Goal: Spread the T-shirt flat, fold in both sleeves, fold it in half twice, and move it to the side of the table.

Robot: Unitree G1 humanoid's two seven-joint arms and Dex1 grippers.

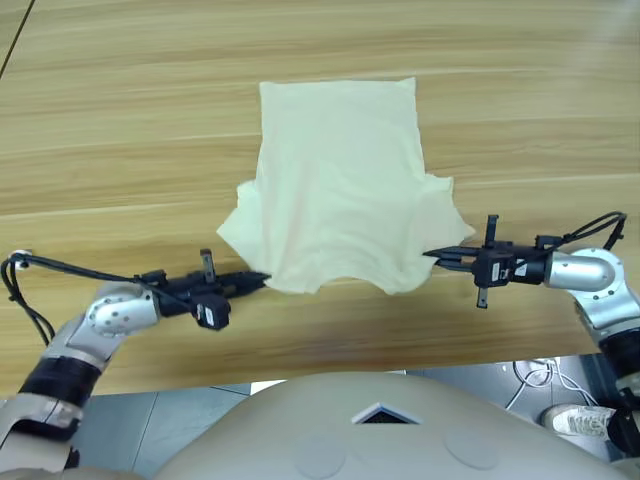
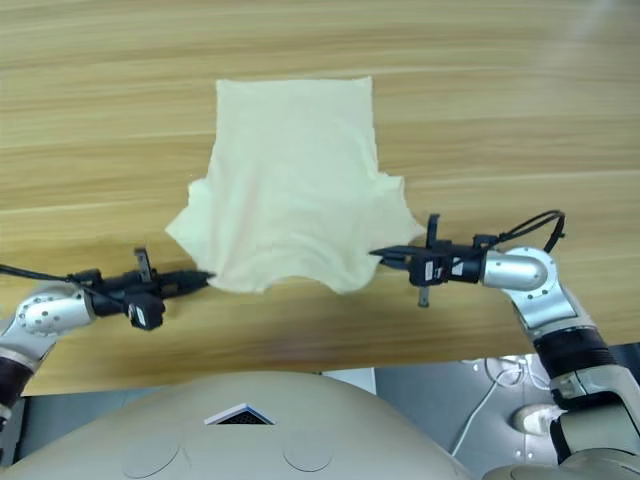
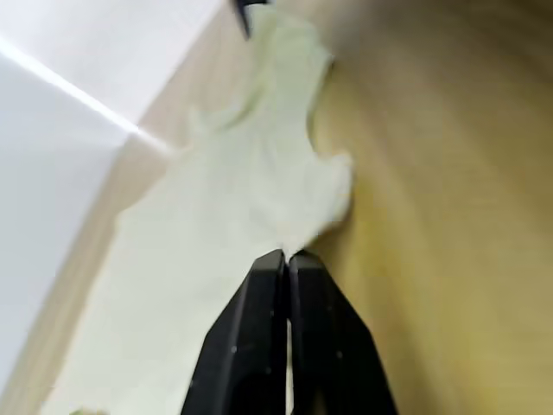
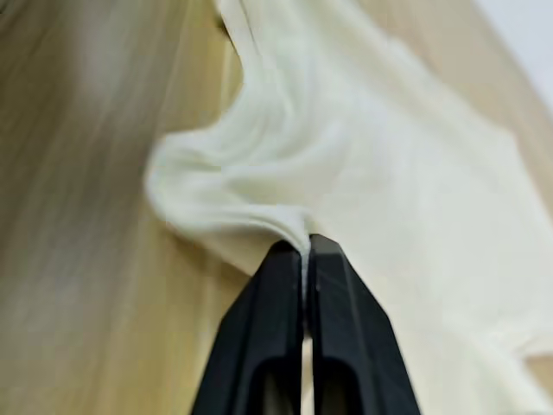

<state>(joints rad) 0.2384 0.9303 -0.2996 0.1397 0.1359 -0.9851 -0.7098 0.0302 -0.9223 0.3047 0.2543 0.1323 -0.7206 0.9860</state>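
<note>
Wooden table (image 1: 120, 100) | T-shirt (image 1: 340, 170) lying on it | left claw (image 1: 262, 279), right claw (image 1: 431, 255) both pinching its near edge

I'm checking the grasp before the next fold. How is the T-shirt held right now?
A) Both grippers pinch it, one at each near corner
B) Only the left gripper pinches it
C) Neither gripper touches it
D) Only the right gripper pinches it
A: the left gripper and the right gripper each have their jaws closed on a near corner of the T-shirt, with cloth pinched at the tips in both wrist views.
</note>
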